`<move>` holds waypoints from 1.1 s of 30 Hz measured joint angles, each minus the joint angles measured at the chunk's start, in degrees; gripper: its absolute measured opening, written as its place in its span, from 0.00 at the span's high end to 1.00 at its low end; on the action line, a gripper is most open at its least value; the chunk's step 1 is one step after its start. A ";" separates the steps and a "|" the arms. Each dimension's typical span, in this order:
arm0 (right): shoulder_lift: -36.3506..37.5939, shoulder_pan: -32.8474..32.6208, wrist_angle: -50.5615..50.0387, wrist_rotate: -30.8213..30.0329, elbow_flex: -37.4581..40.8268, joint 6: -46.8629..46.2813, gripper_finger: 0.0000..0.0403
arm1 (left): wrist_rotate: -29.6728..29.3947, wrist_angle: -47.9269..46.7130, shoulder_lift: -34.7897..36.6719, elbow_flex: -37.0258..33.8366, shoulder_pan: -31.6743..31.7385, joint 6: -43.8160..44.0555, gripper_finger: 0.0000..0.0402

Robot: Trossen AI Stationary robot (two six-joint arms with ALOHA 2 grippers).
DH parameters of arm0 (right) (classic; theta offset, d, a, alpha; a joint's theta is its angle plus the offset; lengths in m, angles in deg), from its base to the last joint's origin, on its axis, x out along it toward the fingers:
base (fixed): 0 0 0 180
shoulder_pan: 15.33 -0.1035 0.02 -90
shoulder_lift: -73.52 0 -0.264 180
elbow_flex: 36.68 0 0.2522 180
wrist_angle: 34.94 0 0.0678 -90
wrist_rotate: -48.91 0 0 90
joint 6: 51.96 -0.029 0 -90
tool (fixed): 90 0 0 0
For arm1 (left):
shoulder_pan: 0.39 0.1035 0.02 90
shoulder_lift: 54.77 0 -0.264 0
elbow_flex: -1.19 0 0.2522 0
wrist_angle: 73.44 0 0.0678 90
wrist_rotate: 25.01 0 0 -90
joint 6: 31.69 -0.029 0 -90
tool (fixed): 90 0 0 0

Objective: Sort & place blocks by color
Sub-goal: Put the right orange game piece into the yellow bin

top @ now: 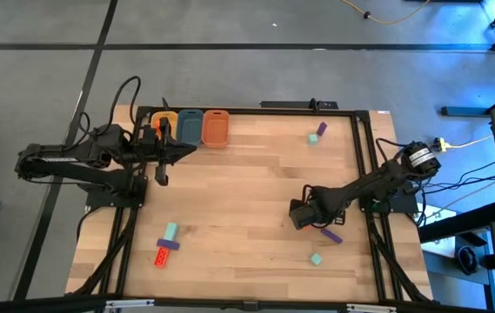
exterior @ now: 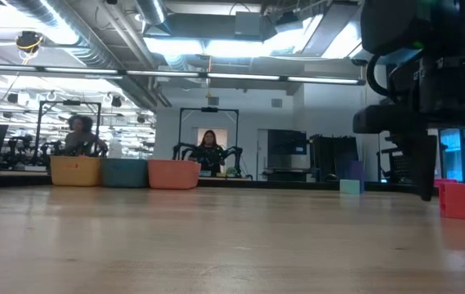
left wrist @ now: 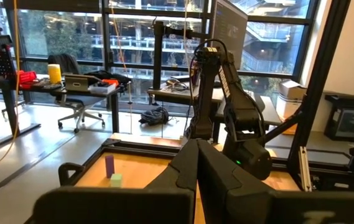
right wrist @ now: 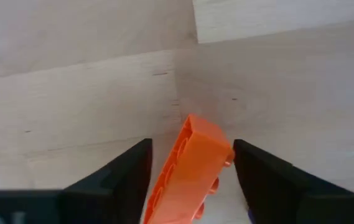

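An orange block (right wrist: 192, 171) lies on the wooden table, tilted in the right wrist view. My right gripper (right wrist: 192, 180) points down over it, open, one finger on each long side. In the high view the gripper (top: 304, 217) hides this block. In the low view the block (exterior: 459, 198) shows beside a finger. A purple bar (top: 330, 235) and a teal cube (top: 317, 259) lie near the gripper. A teal and a purple block (top: 317, 132) lie at the far right. A teal, purple and red group (top: 167, 243) lies near left. My left gripper (left wrist: 195, 168) is shut and held up near the tubs. My right gripper comes from above, its fingers pointing down on either side of the orange block's long sides (right wrist: 226, 158). A gap shows at one finger (right wrist: 133, 171). Whether the other finger touches the block I cannot tell. The block rests on the table.
Three tubs stand in a row at the far left edge: yellow (top: 164, 124), blue (top: 190, 126) and orange (top: 216, 128). A black frame (top: 364, 174) borders the table. The middle of the tabletop is bare wood.
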 joint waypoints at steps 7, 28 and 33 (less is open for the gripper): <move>0.00 0.00 -0.13 -0.07 -0.01 1.94 0.72 | -1.00 0.00 0.00 0.00 0.00 -0.02 1.00; 22.57 6.04 -0.36 -13.36 -0.07 33.87 0.76 | -1.15 0.04 0.00 0.00 0.00 0.07 1.00; 23.96 13.26 11.95 -9.42 -0.04 54.11 0.76 | -1.35 0.02 0.00 0.00 -0.02 2.51 1.00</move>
